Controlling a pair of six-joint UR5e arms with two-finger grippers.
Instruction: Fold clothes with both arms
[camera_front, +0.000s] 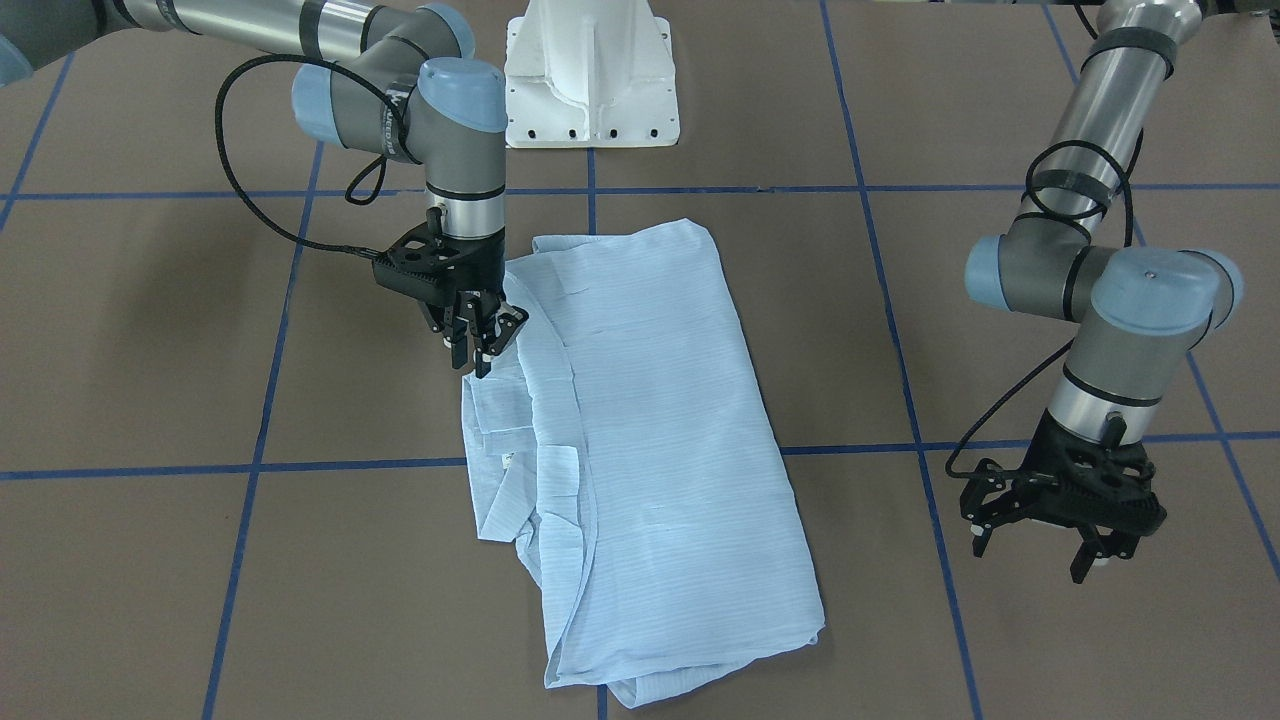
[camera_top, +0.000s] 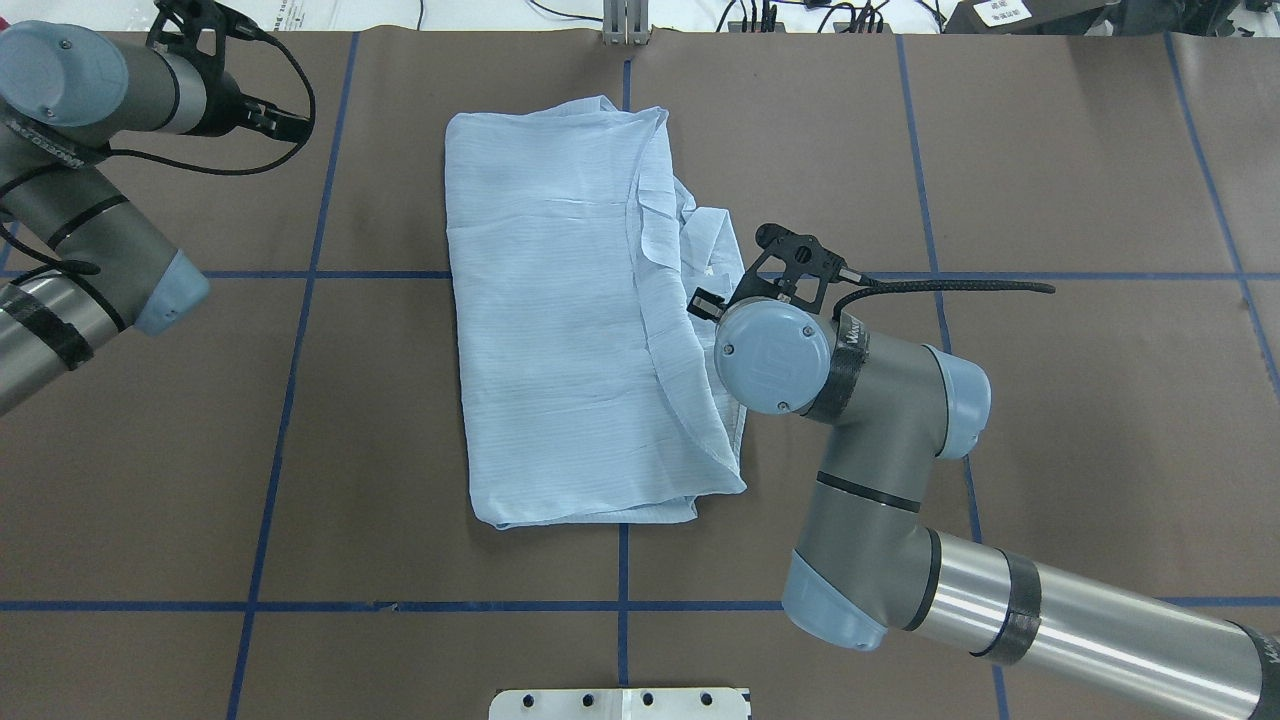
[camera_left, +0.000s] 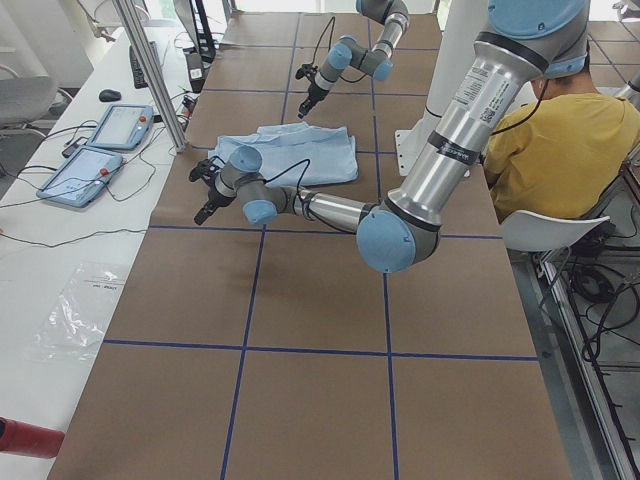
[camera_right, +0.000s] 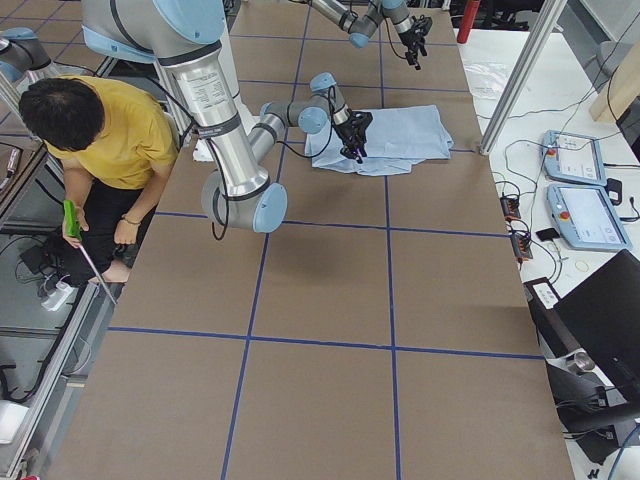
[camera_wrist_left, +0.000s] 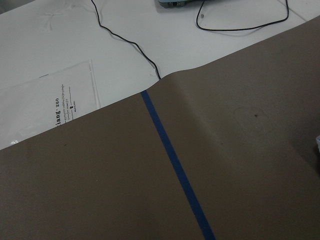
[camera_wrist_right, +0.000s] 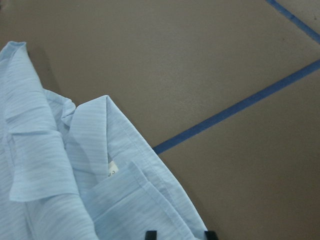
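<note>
The light blue striped shirt (camera_front: 650, 430) lies folded lengthwise in a long strip on the brown table, with its collar and placket bunched along one long edge; it also shows in the overhead view (camera_top: 550, 330). My right gripper (camera_front: 487, 345) hangs over that collar edge, fingers pointing down and slightly apart. In the right wrist view the shirt (camera_wrist_right: 50, 175) fills the left side, and the two fingertips (camera_wrist_right: 150, 234) straddle its hem. My left gripper (camera_front: 1040, 548) is open and empty, well off to the shirt's side above bare table.
The white pedestal base (camera_front: 590, 80) stands behind the shirt. Blue tape lines (camera_front: 250, 467) grid the brown table cover. Teach pendants (camera_left: 100, 150) lie on a white desk alongside the table, and a metal post (camera_left: 150, 75) stands at the table edge. A seated person in yellow (camera_left: 545, 140) is beside the robot.
</note>
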